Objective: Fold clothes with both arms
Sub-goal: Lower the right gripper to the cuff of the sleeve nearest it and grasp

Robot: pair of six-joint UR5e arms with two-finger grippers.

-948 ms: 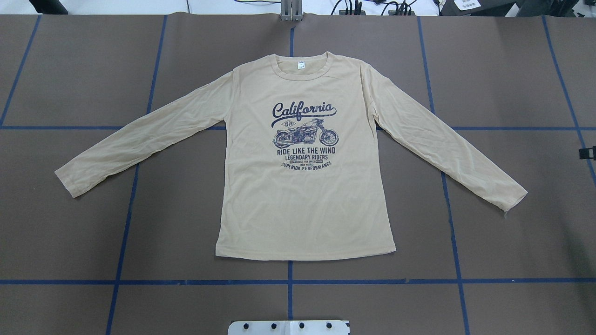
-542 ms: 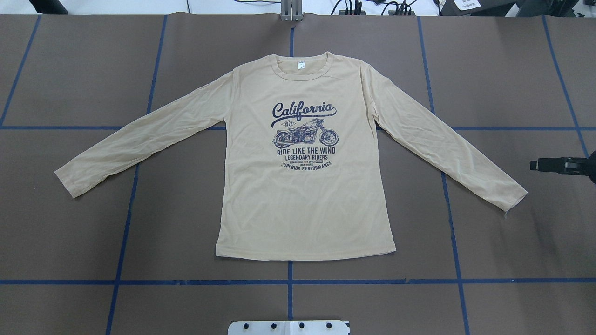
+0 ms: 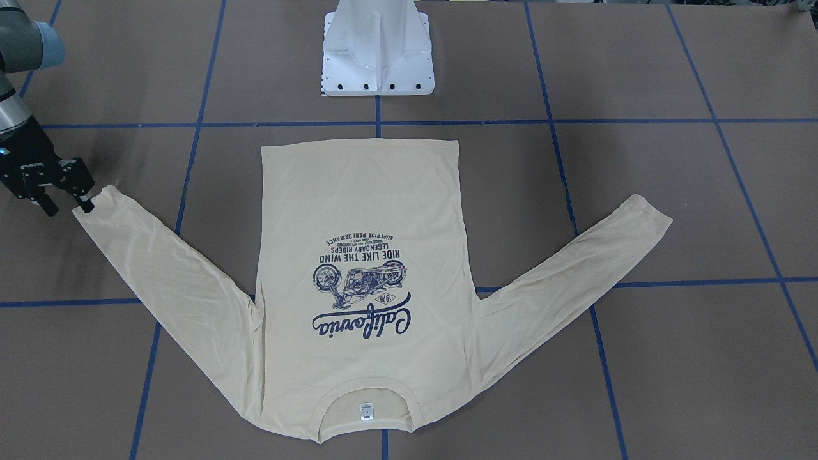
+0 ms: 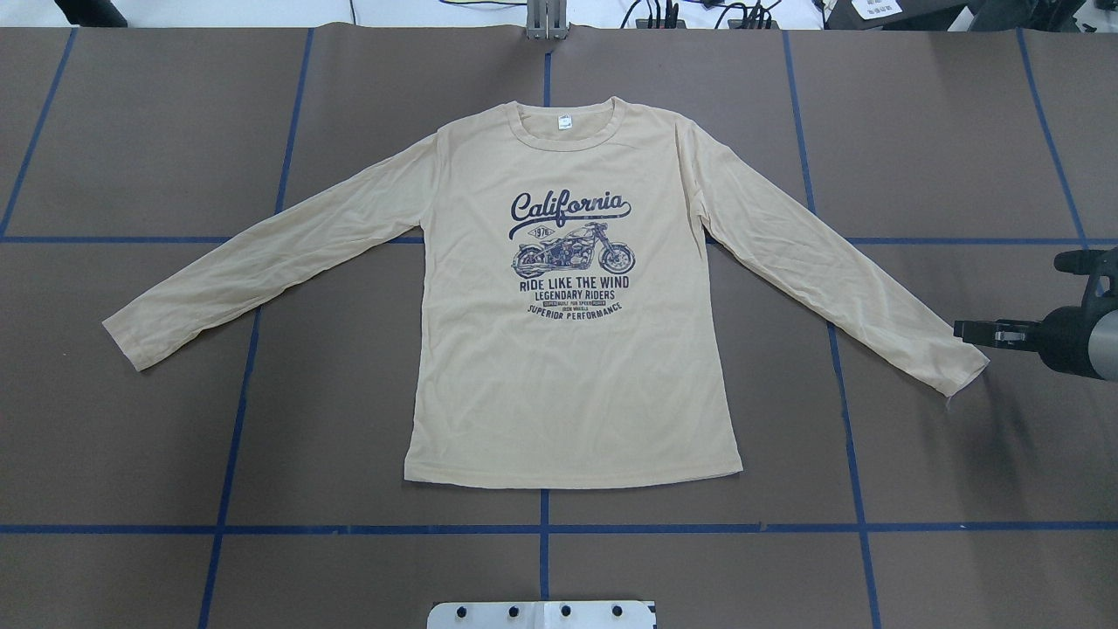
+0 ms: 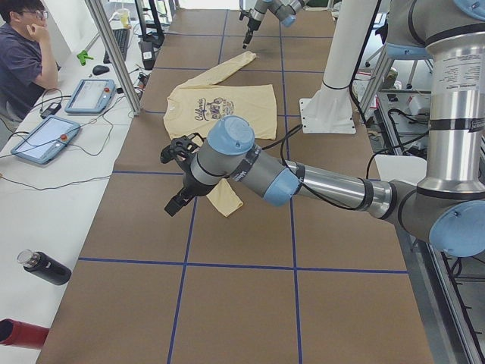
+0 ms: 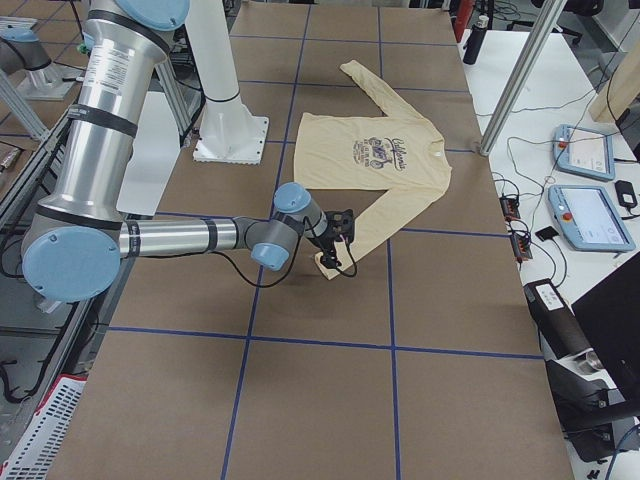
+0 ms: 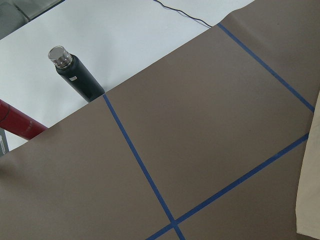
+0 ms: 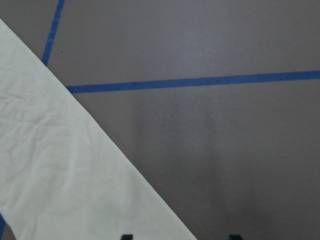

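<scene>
Look, your shirt (image 4: 568, 384) lies flat on the brown table (image 4: 157, 454), picture side up, both sleeves spread wide. The right gripper (image 3: 66, 206) sits just at the end of one sleeve, its two fingers held apart. The left gripper (image 5: 173, 205) hangs over the table away from the other sleeve end, and you cannot tell if it is open or closed.

Holds the right arm (image 4: 1087, 342) at the overhead view's right edge, right gripper (image 3: 69, 208) tilted down, jaws apart. Stretches the left arm (image 5: 333, 188) low across the left side view's centre, left gripper (image 5: 174, 203) angled downward, jaws impossible to judge.
</scene>
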